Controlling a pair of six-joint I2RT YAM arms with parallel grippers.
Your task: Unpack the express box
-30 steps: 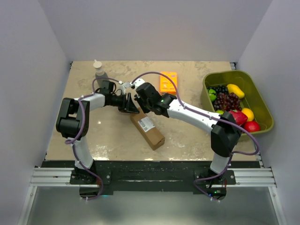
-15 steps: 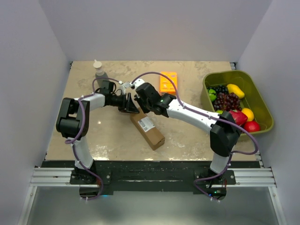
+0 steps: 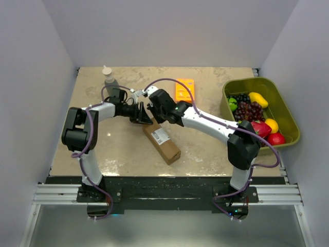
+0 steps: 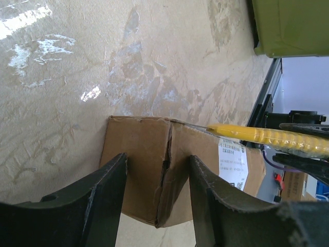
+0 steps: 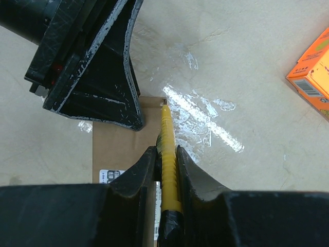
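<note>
The express box point(image 3: 162, 143) is a brown carton with a white label point(image 3: 160, 136), lying at an angle on the table's middle. My left gripper point(image 3: 145, 117) is closed on the box's far end. In the left wrist view point(image 4: 158, 160) its fingers stand either side of the box's creased end point(image 4: 149, 149). My right gripper point(image 3: 153, 110) is shut on a yellow cutter point(image 5: 167, 134). The cutter's tip rests at the far end edge of the box point(image 5: 118, 149), beside the left gripper's fingers point(image 5: 103, 77). The cutter also shows in the left wrist view point(image 4: 267, 138).
A small orange box point(image 3: 184, 90) lies behind the arms; it also shows in the right wrist view point(image 5: 313, 72). A green bin point(image 3: 249, 81) with fruit stands at the right. A bottle point(image 3: 109, 77) stands at the back left. Walls enclose three sides.
The right arm's elbow has shifted slightly to the left. Both grippers, the cutter and the box stay where they were.
</note>
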